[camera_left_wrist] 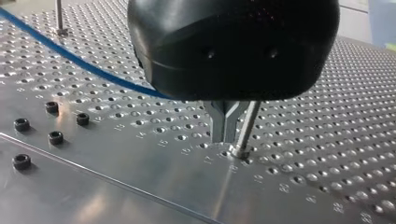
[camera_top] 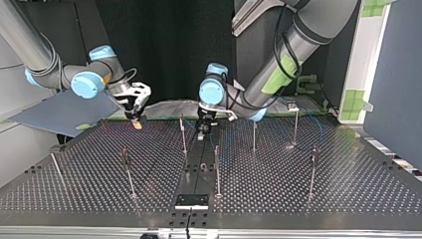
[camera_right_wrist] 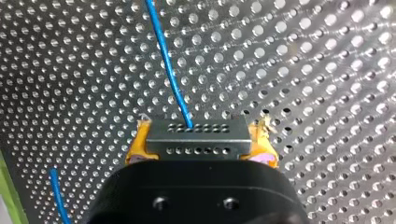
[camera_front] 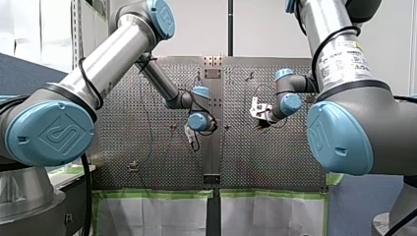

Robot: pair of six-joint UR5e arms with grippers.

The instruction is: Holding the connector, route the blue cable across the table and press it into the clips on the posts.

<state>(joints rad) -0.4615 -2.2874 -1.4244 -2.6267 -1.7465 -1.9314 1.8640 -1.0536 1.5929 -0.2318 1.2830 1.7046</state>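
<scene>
Clamping the yellow pads (camera_right_wrist: 139, 144) of my right gripper (camera_right_wrist: 198, 145) on the grey, hole-dotted metal connector (camera_right_wrist: 196, 133), trailing the thin blue cable (camera_right_wrist: 168, 65) across the perforated metal table (camera_right_wrist: 303, 70), reaching low over it, and pressing the metal fingers (camera_left_wrist: 218, 126) of my left gripper (camera_left_wrist: 225, 134) together, pointing down just beside a slim metal post (camera_left_wrist: 246, 128).

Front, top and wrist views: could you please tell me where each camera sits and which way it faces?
Front: behind and above, facing over the table; my left arm and my right arm show.
Top: across the table, facing the arms; sides crossed, my right gripper at its left.
Left wrist: on my left arm, along my left gripper beside a post.
Right wrist: on my right arm, onto the connector it grips.
Shared: both wrist views show the blue cable.
</scene>
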